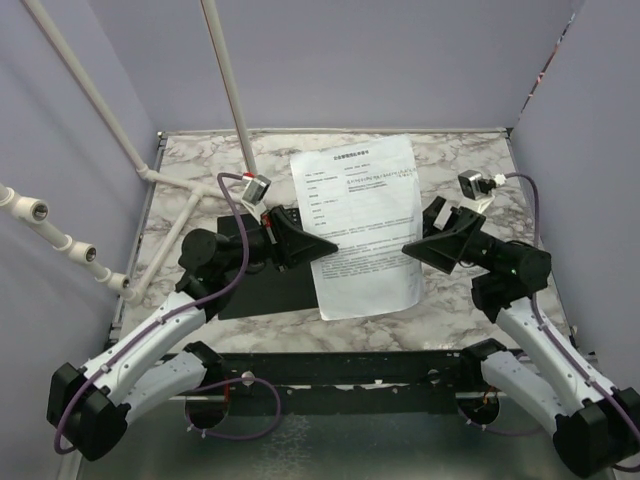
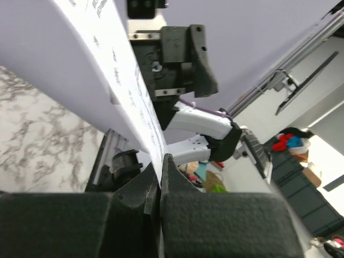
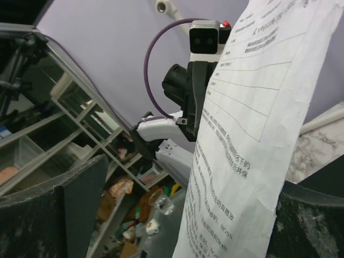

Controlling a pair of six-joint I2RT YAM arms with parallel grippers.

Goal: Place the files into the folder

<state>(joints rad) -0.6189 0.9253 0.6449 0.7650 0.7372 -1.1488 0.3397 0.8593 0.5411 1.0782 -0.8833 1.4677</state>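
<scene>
One sheaf of files, sheet count unreadable, hangs above the table with its left edge pinched between the closed fingers of the left gripper. Its right edge stands between the widely parted fingers of the right gripper; contact cannot be told. One folder, black face up, lies below the left fingers. Both side walls stand well apart from the paper's edges.

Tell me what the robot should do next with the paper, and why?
Probably close the right end effector on the right edge of the paper: its jaws stand open around that edge, while the left end effector alone pinches the left edge, so a second grip would likely steady it.
</scene>
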